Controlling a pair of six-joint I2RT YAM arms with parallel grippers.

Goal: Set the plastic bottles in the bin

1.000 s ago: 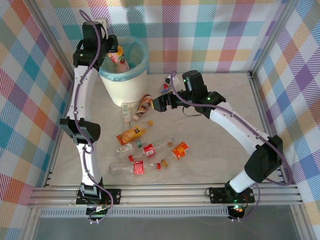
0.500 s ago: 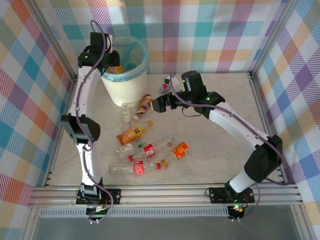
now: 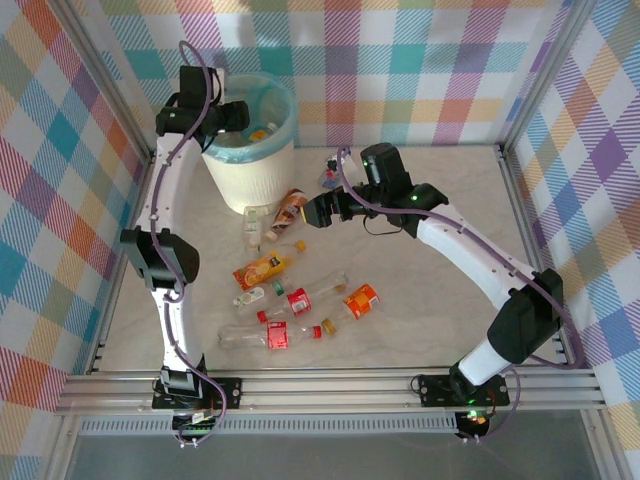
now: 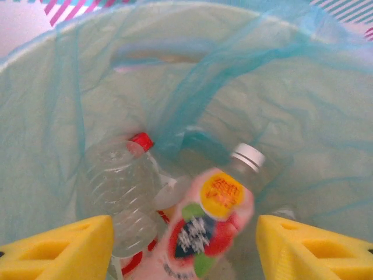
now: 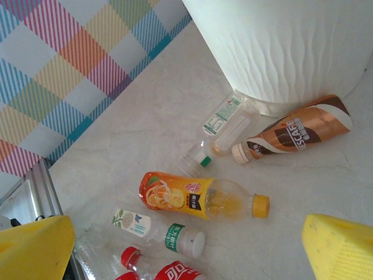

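The white ribbed bin [image 3: 248, 172] with its teal bag stands at the back left. My left gripper [image 3: 236, 114] hovers over its rim, open. In the left wrist view my left gripper [image 4: 185, 248] has its yellow pads wide apart, and a blurred pink-labelled bottle [image 4: 213, 224] lies loose below them in the bag, next to a clear red-capped bottle [image 4: 119, 192]. My right gripper [image 3: 314, 210] is open above the floor bottles. Under my right gripper [image 5: 186, 251] lie an orange juice bottle [image 5: 198, 198], a brown coffee bottle [image 5: 300, 133] and a clear white-capped bottle [image 5: 157, 230].
Several more bottles lie scattered in front of the bin, among them red-labelled ones [image 3: 298, 301] and an orange-labelled one [image 3: 360, 300]. A small bottle lies at the back by the right arm. Checked walls and metal rails [image 3: 520, 170] close the table in.
My left gripper carried the pink-labelled bottle over the bin rim and opened; the bottle now lies inside the bag. My right arm has barely shifted.
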